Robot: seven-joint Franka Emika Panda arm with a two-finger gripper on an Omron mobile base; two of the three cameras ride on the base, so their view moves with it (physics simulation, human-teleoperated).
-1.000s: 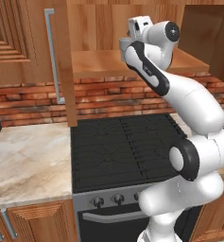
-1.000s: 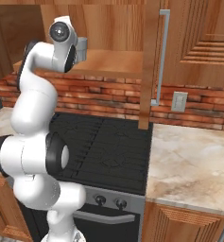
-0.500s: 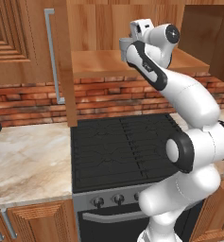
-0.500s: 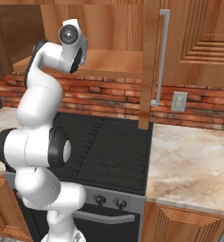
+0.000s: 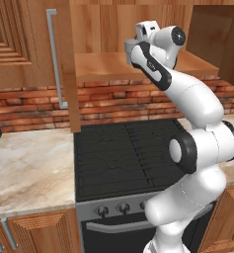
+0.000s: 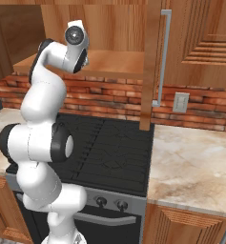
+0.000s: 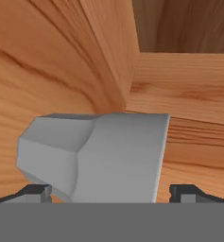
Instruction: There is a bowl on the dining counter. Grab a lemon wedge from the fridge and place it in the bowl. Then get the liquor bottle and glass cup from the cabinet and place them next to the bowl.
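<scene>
Two-finger gripper (image 7: 111,191) stood spread wide, tips flanking the faceted grey glass cup (image 7: 97,156) on the wooden cabinet shelf (image 7: 189,90).

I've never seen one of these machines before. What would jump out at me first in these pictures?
First, the big white robot arm with dark joints, rising over the black stove and reaching up into the open wooden wall cabinet. In the hand view a pale grey faceted cup sits close on the cabinet shelf, between the gripper's wide-open dark finger tips. Red brick wall and marble counters frame the stove.
</scene>
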